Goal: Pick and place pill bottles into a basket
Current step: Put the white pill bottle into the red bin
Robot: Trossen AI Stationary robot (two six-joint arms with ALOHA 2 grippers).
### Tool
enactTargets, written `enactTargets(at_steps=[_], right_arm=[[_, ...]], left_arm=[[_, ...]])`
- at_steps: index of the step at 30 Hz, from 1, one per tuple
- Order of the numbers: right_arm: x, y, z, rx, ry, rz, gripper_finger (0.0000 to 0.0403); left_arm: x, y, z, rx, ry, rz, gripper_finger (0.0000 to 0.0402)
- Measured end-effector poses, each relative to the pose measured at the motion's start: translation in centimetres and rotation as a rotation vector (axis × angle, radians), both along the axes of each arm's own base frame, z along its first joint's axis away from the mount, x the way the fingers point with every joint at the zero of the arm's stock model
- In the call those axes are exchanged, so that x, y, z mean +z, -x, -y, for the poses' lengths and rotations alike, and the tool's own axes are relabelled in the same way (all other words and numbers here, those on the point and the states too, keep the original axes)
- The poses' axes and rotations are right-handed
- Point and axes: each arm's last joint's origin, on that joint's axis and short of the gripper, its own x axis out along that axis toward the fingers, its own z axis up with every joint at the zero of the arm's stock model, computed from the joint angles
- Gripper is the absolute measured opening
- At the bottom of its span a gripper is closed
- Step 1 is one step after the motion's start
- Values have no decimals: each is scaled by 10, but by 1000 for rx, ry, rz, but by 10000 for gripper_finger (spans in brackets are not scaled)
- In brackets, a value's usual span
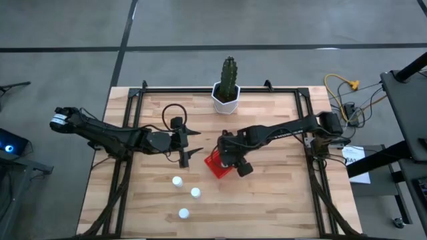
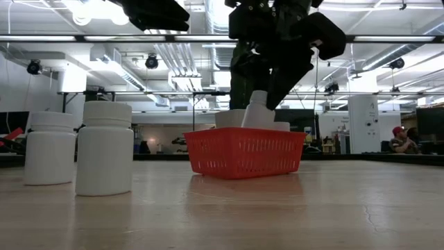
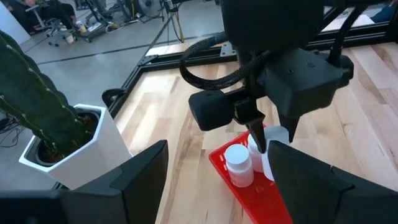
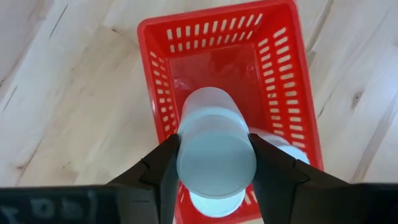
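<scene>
Directly above basket (image 4: pixel 231 74), right gripper (image 4: pixel 216 163) jaws clamped on upright bottle (image 4: pixel 214 146), axis vertical; left gripper (image 1: pixel 189 143) open, empty.

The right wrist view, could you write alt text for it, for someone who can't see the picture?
The right end effector grips a white pill bottle directly above a red basket on a light wooden table. Two more white bottles show in the basket beneath the held one: one under it, one beside it.
</scene>
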Motion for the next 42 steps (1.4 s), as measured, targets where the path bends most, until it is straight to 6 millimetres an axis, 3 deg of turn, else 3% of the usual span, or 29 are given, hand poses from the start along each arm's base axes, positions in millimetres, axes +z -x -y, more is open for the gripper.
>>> enactTargets(at_steps=[14,26,33,42], right_arm=[[-20,-38,-3,0,46,-219,147],[-20,-38,-9,25,54,-243,148],[-21,-37,-12,14,52,-252,181],[-21,-37,-11,7,50,-255,186]], left_arm=[[0,0,0,0,-1,-3,258],[0,0,0,0,-1,-3,258],[0,0,0,0,-1,-3,258],[0,0,0,0,-1,-3,258]])
